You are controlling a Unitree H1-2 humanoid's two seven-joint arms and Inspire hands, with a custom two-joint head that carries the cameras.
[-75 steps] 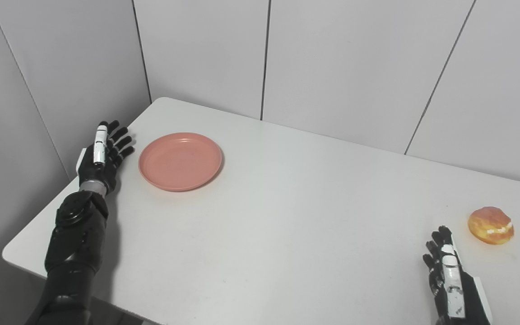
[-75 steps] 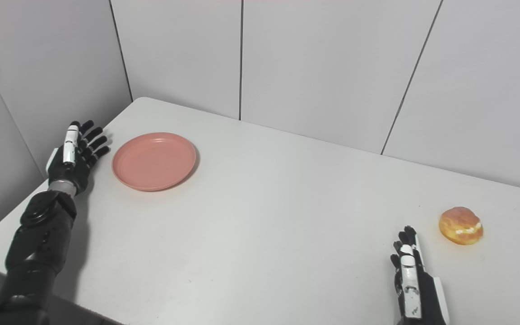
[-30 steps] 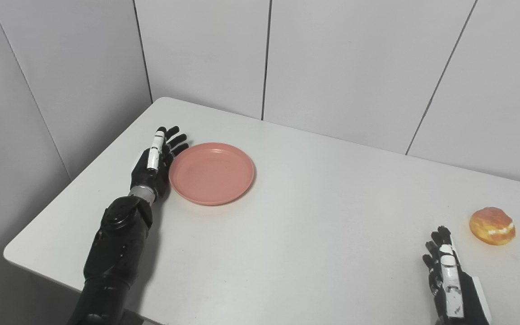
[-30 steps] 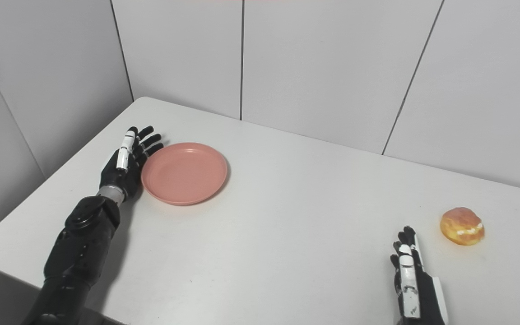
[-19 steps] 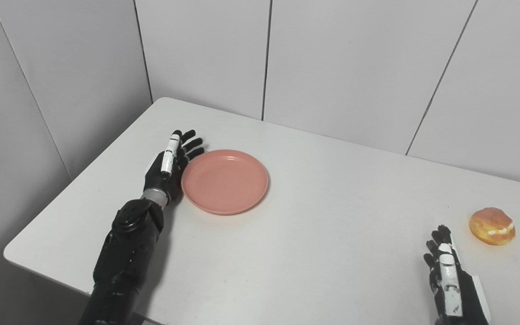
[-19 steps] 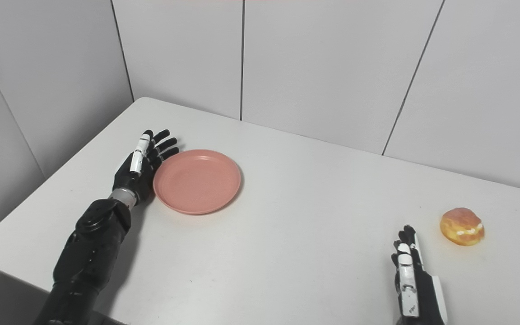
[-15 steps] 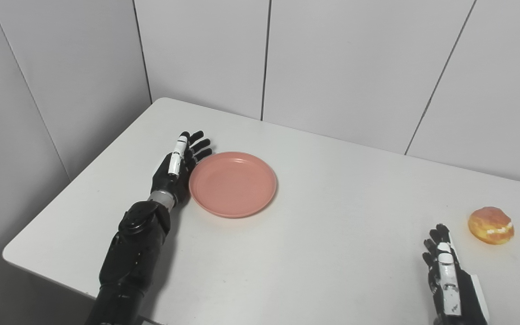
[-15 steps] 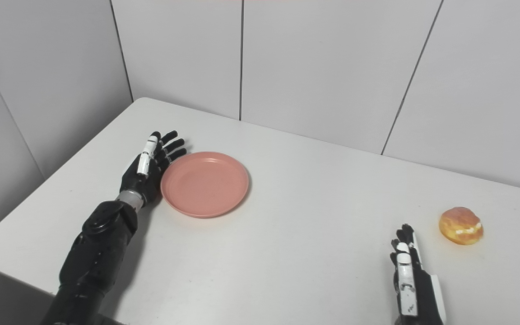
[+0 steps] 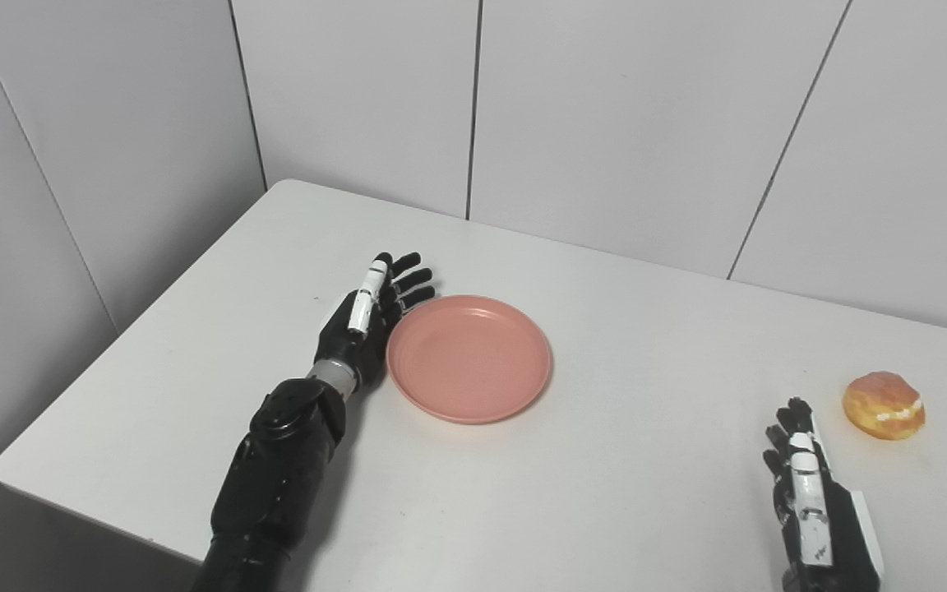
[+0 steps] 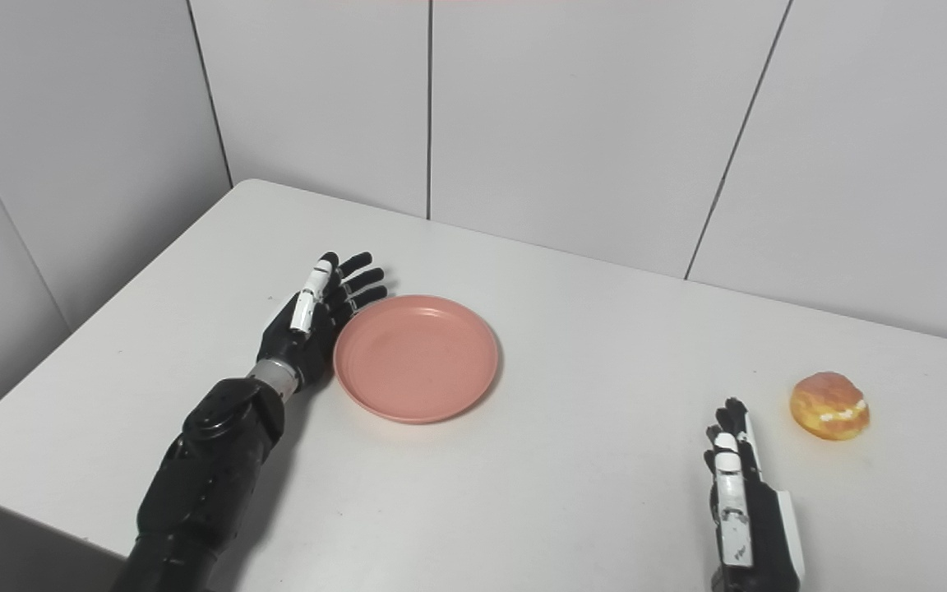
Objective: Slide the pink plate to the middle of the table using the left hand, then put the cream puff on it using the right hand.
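Left eye view: the left hand (image 9: 365,325) stands edge-on to the white surface (image 9: 621,493), fingers (image 9: 408,278) straight and spread, holding nothing; its palm side sits against the left rim of the pink plate (image 9: 468,358). Flat-hand contact like this suits a shove, not a lift. The plate lies immediately right of those fingers, approx. mid-surface but a bit left of centre, so the slide looks nearly done, w/ perhaps a short push left. The right hand (image 9: 815,501) waits at the bottom edge, fingers extended and close together, empty. The cream puff (image 9: 883,405) sits beyond and slightly right of its fingertips, near but not touching.

Right eye view: same layout. Left hand (image 10: 309,325) is flush w/ the plate (image 10: 416,358) rim; no fingers curl over it. Right hand (image 10: 741,501) is parked low and upright, presumably kept clear until the plate stops. The puff (image 10: 829,405), cream seam showing, is well apart from the plate, so a carry across the surface awaits.
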